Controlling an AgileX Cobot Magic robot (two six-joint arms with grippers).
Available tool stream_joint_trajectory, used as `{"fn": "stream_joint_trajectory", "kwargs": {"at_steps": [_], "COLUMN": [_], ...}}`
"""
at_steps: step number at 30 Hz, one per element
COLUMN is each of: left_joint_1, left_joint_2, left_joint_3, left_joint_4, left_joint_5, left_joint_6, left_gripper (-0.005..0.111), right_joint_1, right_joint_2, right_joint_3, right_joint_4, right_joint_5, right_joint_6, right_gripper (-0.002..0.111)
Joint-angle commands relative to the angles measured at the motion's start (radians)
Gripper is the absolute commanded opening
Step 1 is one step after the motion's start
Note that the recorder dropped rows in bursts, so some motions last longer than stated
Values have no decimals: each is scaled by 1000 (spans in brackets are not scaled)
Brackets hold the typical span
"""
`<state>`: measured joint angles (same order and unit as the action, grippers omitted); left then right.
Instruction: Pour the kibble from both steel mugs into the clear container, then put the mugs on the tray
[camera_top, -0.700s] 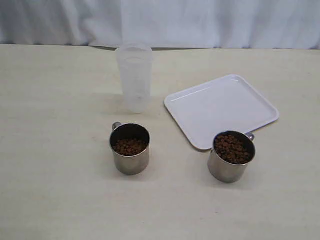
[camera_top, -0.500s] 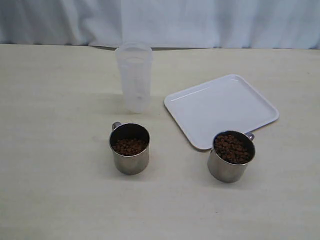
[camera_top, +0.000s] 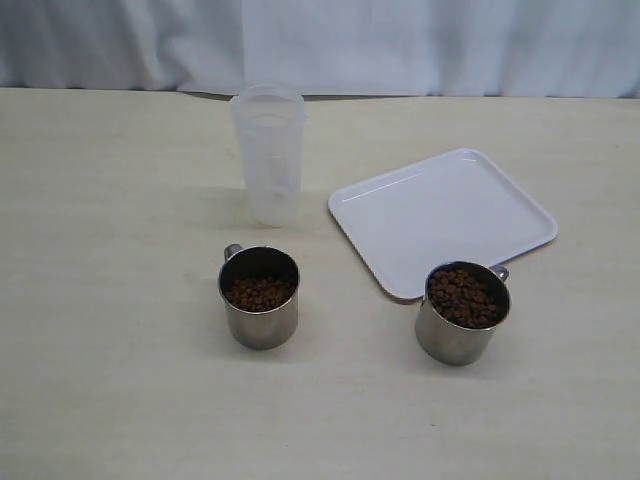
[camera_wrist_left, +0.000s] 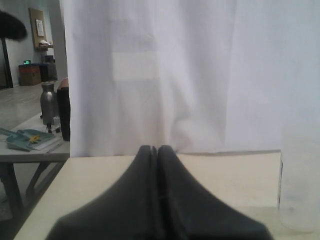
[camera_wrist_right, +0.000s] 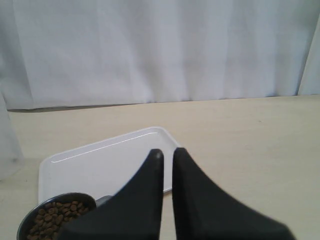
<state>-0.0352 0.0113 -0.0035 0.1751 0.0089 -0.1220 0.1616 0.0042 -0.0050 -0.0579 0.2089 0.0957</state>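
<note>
Standing upright, the clear container (camera_top: 268, 160) points mouth-up; left claw (camera_wrist_left: 157, 150) and right claw (camera_wrist_right: 167, 153) are each closed.

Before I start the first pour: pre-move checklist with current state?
1. The left steel mug upright, kibble inside: ok.
2. The right steel mug upright, kibble inside: ok.
3. The clear container upright, behind the left steel mug: ok. Open at the top: cannot tell.
4. The tray flat, nothing on it: ok.
5. The right steel mug free of the tray's near corner: cannot tell, they overlap in the exterior view.
6. Ready to grasp: not ok, left jaws and right jaws are both closed, holding nothing.
</note>
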Motion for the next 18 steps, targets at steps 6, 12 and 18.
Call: {"fn": "stream_joint_trajectory", "kwargs": {"at_steps": [6,12,18], "left_joint_1": [0,0,0], "left_joint_2": [-7,-4,142], "left_joint_3": [3,3,3], "left_joint_4": [-6,-6,26], "left_joint_5": [-169,-223,-225], "left_joint_6": [-110,-298,-305], "left_gripper": [0,0,0], "right_joint_1": [3,3,3], "right_joint_2": [-4,-4,-4], "right_joint_3": [5,5,5], "right_joint_4": [-3,-3,-3], "right_joint_5": [0,0,0], "right_joint_6": [-4,-4,-4], "right_gripper": [5,5,5]}}
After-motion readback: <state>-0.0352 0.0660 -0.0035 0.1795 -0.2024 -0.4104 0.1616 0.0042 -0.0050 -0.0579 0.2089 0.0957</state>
